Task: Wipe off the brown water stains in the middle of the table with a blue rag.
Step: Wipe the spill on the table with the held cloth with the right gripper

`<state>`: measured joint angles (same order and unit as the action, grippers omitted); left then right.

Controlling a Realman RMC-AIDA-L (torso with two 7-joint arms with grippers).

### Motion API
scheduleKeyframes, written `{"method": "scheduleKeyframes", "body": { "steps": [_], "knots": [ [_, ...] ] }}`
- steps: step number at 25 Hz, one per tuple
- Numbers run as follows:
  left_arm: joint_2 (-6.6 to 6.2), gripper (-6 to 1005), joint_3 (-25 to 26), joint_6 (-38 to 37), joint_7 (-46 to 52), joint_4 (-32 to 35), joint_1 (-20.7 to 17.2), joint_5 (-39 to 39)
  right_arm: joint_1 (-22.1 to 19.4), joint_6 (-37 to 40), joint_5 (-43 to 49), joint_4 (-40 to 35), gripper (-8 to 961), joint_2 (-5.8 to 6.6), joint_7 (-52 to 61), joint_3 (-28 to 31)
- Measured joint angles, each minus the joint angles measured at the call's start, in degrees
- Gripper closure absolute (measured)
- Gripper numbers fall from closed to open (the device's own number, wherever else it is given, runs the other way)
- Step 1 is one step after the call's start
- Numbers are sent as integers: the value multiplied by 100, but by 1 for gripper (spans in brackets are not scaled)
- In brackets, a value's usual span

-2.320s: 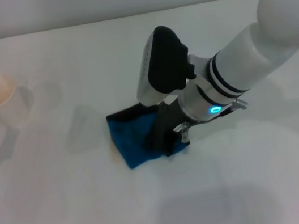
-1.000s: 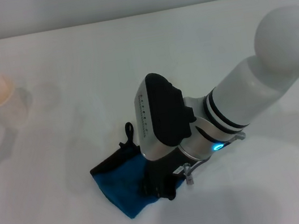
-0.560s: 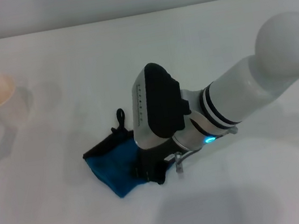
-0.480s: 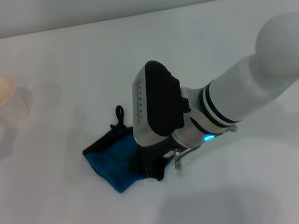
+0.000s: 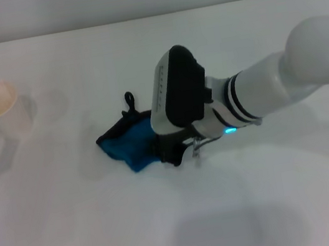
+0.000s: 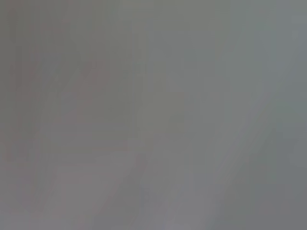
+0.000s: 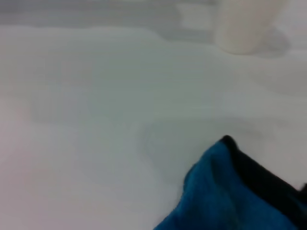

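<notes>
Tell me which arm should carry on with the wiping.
The right. Its hand is down on the blue rag mid-table, seemingly gripping it. The left arm appears in no view. No brown stain is visible now, so little wiping may remain.

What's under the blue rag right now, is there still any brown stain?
The blue rag lies on the white table, pressed by the right gripper. No brown stain shows around its edges; what lies beneath the cloth is covered.

The blue rag (image 5: pixel 131 142) lies mid-table (image 5: pixel 107 233), a cup (image 5: pixel 3 112) far to its left.
</notes>
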<state>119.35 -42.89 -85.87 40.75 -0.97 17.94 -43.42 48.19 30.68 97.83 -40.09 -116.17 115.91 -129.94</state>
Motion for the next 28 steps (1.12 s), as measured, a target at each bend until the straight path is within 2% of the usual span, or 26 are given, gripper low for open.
{"method": "scheduleKeyframes", "body": {
  "steps": [6,13,20,28],
  "knots": [
    [0,109,0,1,3,0,-19,7,204,-339,-92,460,909,-2,5,50],
    [0,109,-1,0,4,0,-48,9,405,-505,-78,1120,905,-3,5,550],
    [-6,108,-27,-22,12,0,-56,9,566,-781,-73,1634,901,20,7,706],
    [-20,108,-38,-50,121,51,-143,-5,594,-720,259,1886,897,95,-36,1580]
  ]
}}
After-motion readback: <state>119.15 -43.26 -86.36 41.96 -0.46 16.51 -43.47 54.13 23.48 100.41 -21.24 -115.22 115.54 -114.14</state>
